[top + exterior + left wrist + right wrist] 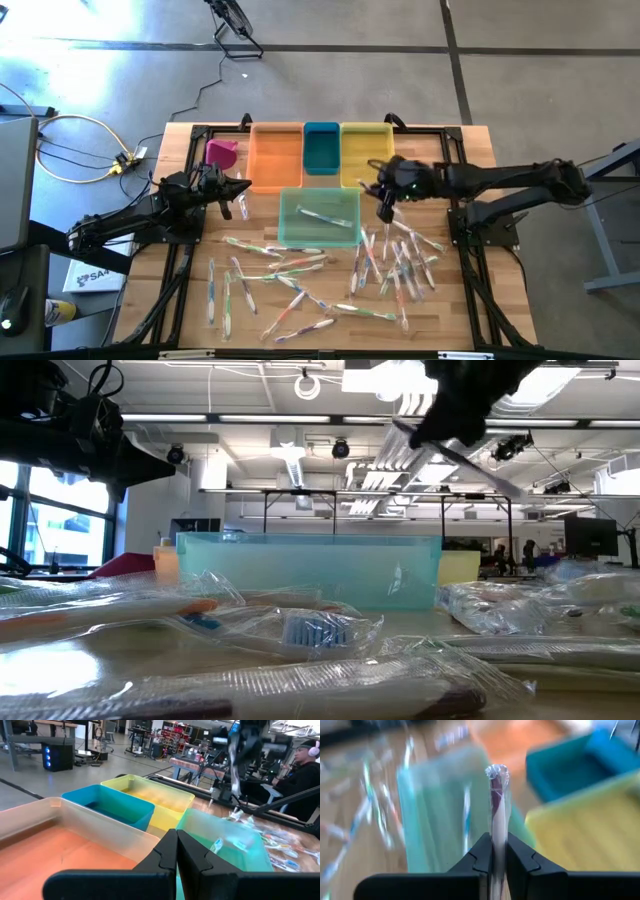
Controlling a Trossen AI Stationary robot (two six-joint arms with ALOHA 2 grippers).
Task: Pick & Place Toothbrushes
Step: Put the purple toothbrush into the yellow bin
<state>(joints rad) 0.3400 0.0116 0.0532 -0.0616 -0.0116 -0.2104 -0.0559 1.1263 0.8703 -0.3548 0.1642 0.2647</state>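
Many clear-wrapped toothbrushes (290, 270) lie scattered on the near half of the wooden table (180, 150). One lies inside the green bin (290, 235). My right gripper (384, 203) hangs above the green bin's right edge, shut on a wrapped toothbrush (498, 805) with a dark red handle. In the low view this gripper (452, 422) is at the top, and the toothbrush (480, 468) slants below it. My left gripper (243, 190) waits shut at the table's left, beside the orange bin (275, 155), holding nothing. My right gripper pinches the toothbrush between its two fingers (481, 851). The free end (497, 771), in crinkled wrap, sticks out well past the fingertips, along the way they point. The fingers slant downward from the table's right. The toothbrush is lifted clear of table and bins.
Orange, blue (321, 147) and yellow (366, 150) bins stand in a row at the far edge, with the green bin just in front of them. A pink object (222, 153) sits at the far left. A person (305, 770) sits beyond the table.
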